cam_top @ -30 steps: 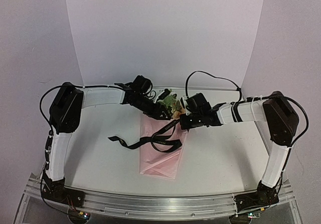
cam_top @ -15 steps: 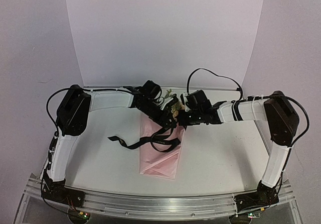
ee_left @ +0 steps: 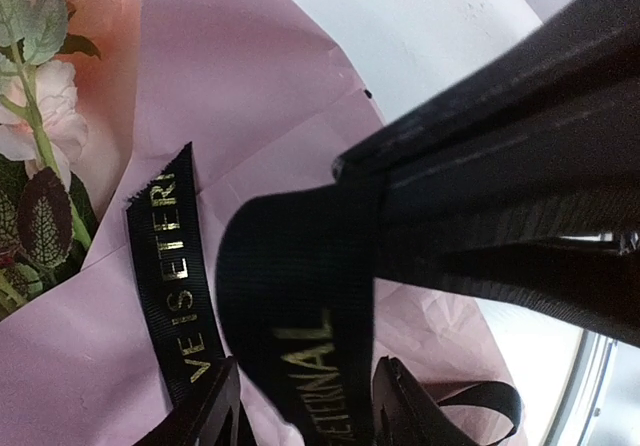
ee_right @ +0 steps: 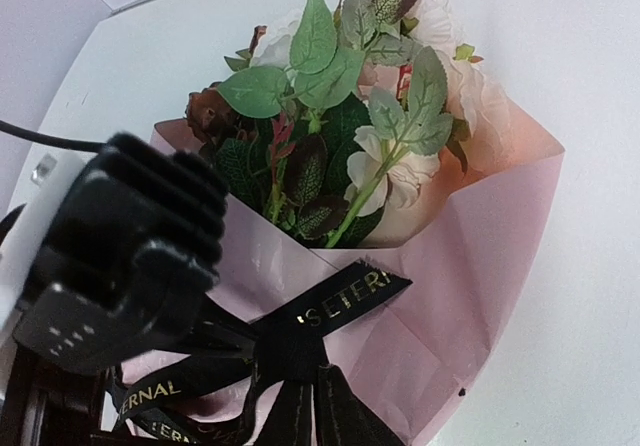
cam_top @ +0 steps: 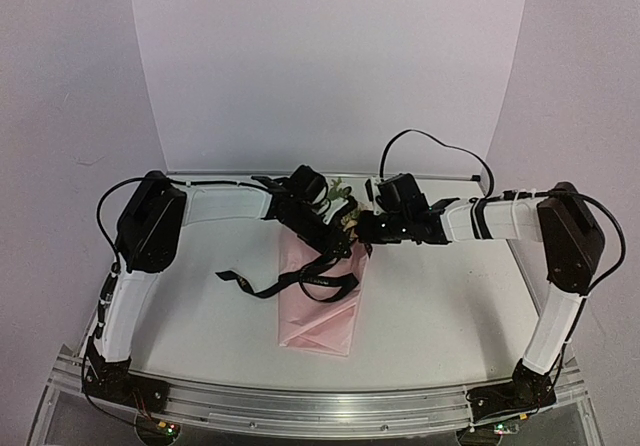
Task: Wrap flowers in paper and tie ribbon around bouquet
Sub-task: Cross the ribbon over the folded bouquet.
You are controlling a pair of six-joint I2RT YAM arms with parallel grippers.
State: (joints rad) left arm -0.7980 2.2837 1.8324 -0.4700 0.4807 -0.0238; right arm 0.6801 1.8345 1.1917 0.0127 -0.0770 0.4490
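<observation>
Top view: bouquet (cam_top: 312,311) lies centre frame on the table (cam_top: 450,306), narrow end toward the bottom edge and flowers (cam_top: 342,211) at the upper end. The ribbon (cam_top: 262,286) crosses the paper (cam_top: 335,338) mid-cone, with a loose tail trailing left. The left gripper (cam_top: 332,244) and right gripper (cam_top: 362,234) meet over the upper part of the cone. Jaw state is unreadable from here.

Left wrist view: fingers (ee_left: 212,411) stand apart at bottom centre. A wide lettered band of ribbon lies flat in the gap, edge-on to the pads, so it reads as released, not pinching. A cut end rests on the paper left of centre, rose heads upper left. The right arm's black bulk fills the right side, and the band seems to run out from under it.

Right wrist view: jaws are clenched on the ribbon where the strands cross, bottom centre. One lettered tail fans up-right over the paper, blooms and leaves upper centre.

Handling, my read:
- The ribbon is limp and slick, so pinch across its flat face close to the crossing.
- The paper is thin and creases or tears easily, so don't clamp it.
- The bouquet looks light and will likely slide when a strand is pulled, so pull the strands against each other.
- Keep off the rose heads.
</observation>
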